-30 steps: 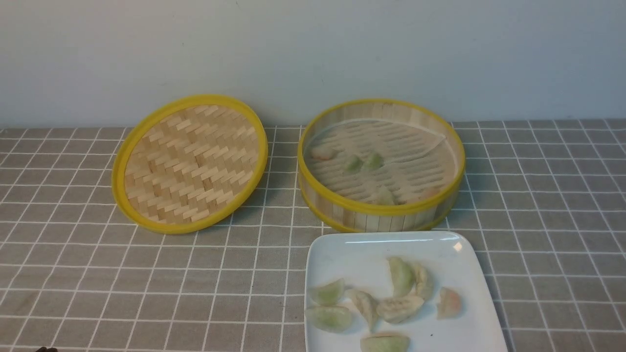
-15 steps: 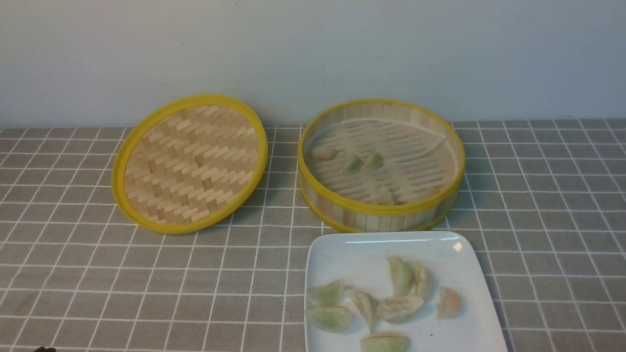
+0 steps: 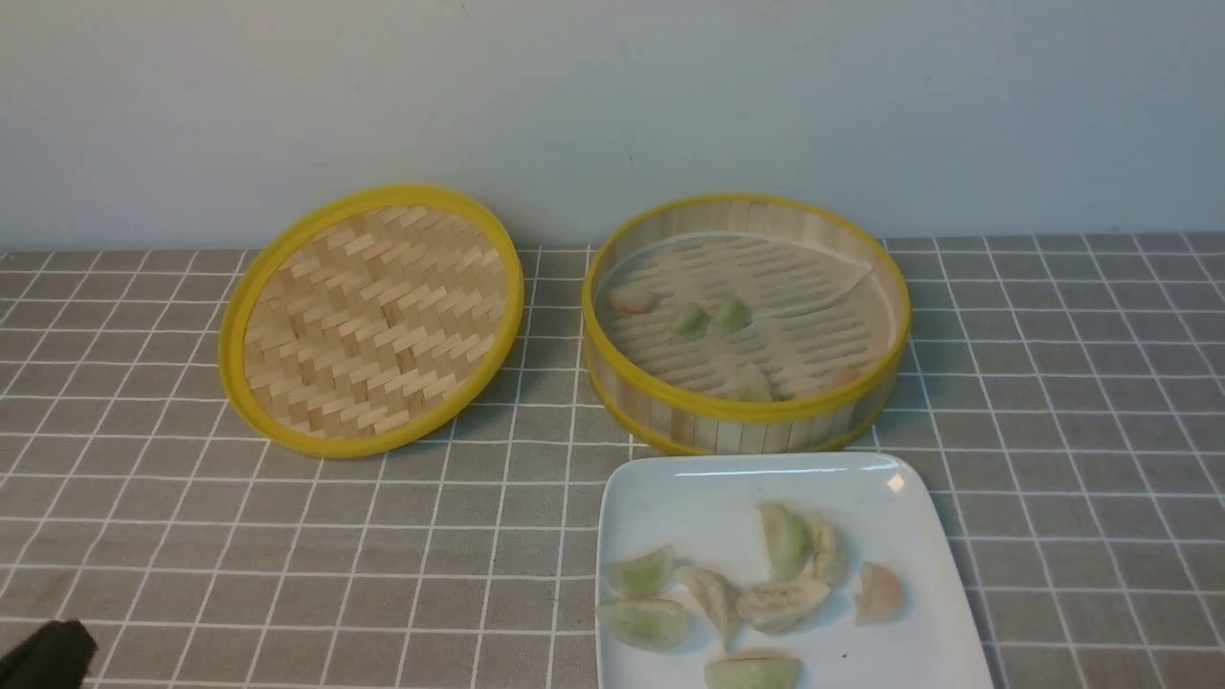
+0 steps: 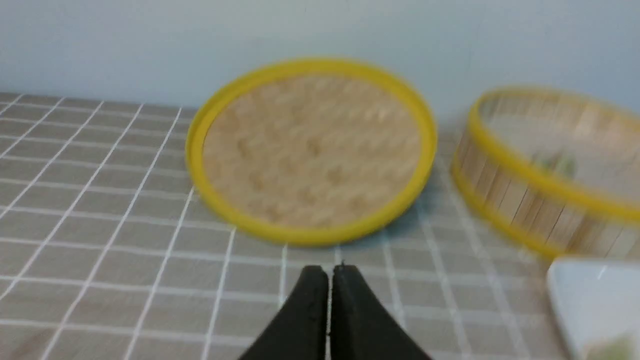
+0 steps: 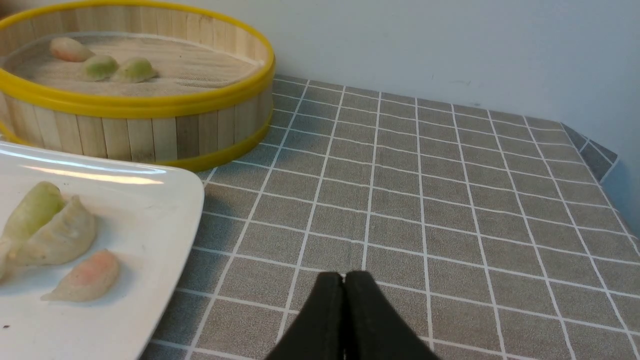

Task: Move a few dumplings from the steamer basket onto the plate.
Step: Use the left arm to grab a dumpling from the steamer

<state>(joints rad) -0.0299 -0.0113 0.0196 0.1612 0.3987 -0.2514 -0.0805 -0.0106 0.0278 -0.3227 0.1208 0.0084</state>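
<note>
- We are seeing the left gripper (image 4: 329,272) nearest of all, well short of the steamer basket (image 3: 746,413) and far off to its left; its black jaws are pressing together with nothing between them, though this wrist view is coming out blurred
- The right gripper (image 5: 344,277) is hanging over the grey checked tablecloth (image 5: 450,200), nearer than the steamer basket and to its right; its jaws are likewise pinched closed and are carrying nothing
- The plate (image 3: 689,498) is lying just in front of the steamer basket, its far edge close to the slat wall; we are not able to tell whether the two are touching
- Several dumplings (image 3: 780,603) are resting on the plate in a loose cluster, green and whitish ones together, with one pinkish piece (image 3: 878,591) lying slightly apart
- Inside the steamer basket, a pinkish dumpling (image 3: 632,299) is sitting on the slatted floor at its left side, two green dumplings (image 3: 691,321) are sitting beside it, and another green one (image 3: 751,383) is lying against the near wall
- The woven lid (image 3: 373,321) is leaning against the wall to the left of the steamer basket, close to it, showing its herringbone face
- The pale wall (image 3: 612,96) is standing right behind the steamer basket
</note>
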